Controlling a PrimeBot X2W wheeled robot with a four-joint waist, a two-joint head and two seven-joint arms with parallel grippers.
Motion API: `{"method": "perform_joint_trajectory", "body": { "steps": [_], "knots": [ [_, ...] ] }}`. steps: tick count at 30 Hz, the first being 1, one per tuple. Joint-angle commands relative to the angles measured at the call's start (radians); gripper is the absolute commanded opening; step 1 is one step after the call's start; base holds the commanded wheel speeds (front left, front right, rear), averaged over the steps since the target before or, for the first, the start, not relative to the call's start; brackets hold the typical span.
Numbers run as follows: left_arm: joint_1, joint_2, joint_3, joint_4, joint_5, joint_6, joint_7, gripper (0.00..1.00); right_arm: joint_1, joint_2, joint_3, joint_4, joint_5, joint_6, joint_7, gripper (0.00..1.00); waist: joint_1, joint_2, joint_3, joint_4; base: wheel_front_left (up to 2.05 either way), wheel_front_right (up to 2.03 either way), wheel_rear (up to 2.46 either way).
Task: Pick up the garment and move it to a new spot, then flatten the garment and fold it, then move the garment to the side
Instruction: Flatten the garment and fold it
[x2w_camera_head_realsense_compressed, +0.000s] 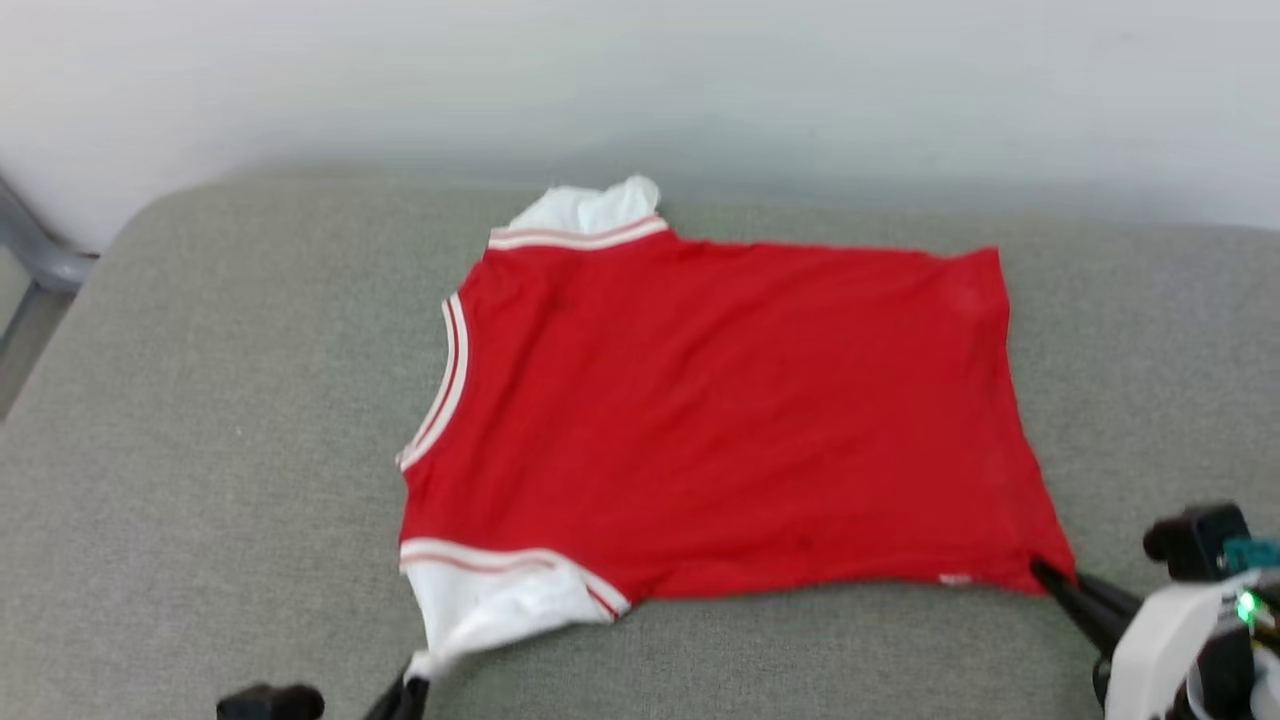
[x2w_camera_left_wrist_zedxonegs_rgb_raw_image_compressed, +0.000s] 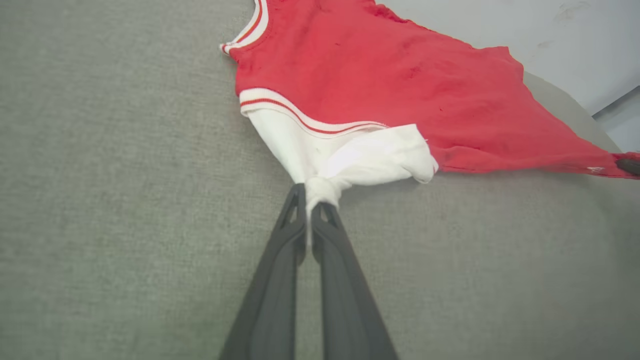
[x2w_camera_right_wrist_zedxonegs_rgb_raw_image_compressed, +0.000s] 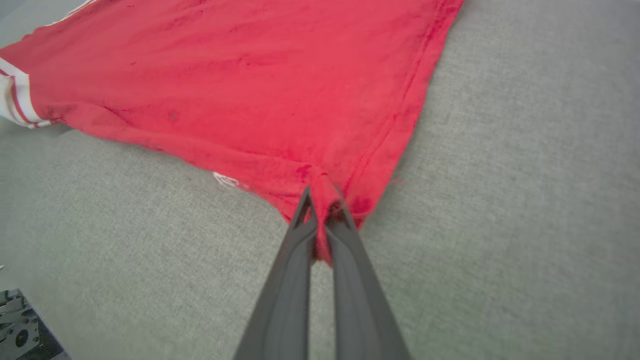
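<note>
- On the grey cushion (x2w_camera_head_realsense_compressed: 200, 450), spread nearly flat across its middle: the garment (x2w_camera_head_realsense_compressed: 720, 420), plain red face up, neckline leftward, hem rightward.
- Pinched at the near white sleeve (x2w_camera_left_wrist_zedxonegs_rgb_raw_image_compressed: 350, 155) by the left gripper (x2w_camera_left_wrist_zedxonegs_rgb_raw_image_compressed: 310, 200), fingers closed tight on a bunched tuft.
- Pinched at the near hem corner by the right gripper (x2w_camera_right_wrist_zedxonegs_rgb_raw_image_compressed: 322, 200), fingers likewise clamped on red cloth.
- Gripped at both near-edge ends, likely to draw the cloth taut for smoothing before folding.
- Beyond, a pale wall (x2w_camera_head_realsense_compressed: 640, 80).

- The bottom edge of the head view cuts off your left gripper (x2w_camera_head_realsense_compressed: 408, 690) just below its fingertips.
- Your right gripper (x2w_camera_right_wrist_zedxonegs_rgb_raw_image_compressed: 322, 202) has its tips buried in the hem corner of the garment (x2w_camera_right_wrist_zedxonegs_rgb_raw_image_compressed: 260, 75).
- The white tag (x2w_camera_head_realsense_compressed: 955, 579) on the hem, toward the cushion's (x2w_camera_head_realsense_compressed: 200, 400) near edge, is too small to read.
</note>
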Motion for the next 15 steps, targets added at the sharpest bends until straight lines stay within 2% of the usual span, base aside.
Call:
{"method": "perform_joint_trajectory", "body": {
  "steps": [1, 8, 15],
  "knots": [
    [0.046, 0.009, -0.004, -0.007, -0.025, -0.005, 0.013, 0.00, 0.052, -0.005, -0.015, -0.014, 0.010, -0.001, 0.006, 0.00, 0.0003, 0.0000, -0.043, -0.004, 0.00, 0.00, 0.00],
    [0.150, 0.046, -0.024, -0.035, -0.089, -0.024, 0.088, 0.00, 0.204, -0.022, -0.069, -0.072, 0.014, -0.001, 0.029, 0.00, 0.0003, 0.0000, -0.082, -0.006, 0.00, 0.00, 0.00],
    [0.210, 0.077, -0.027, -0.061, -0.122, -0.014, 0.130, 0.00, 0.364, -0.022, -0.159, -0.163, 0.003, -0.001, 0.079, 0.00, 0.0003, 0.0000, -0.100, 0.001, 0.00, 0.00, 0.00]
  ]
}}
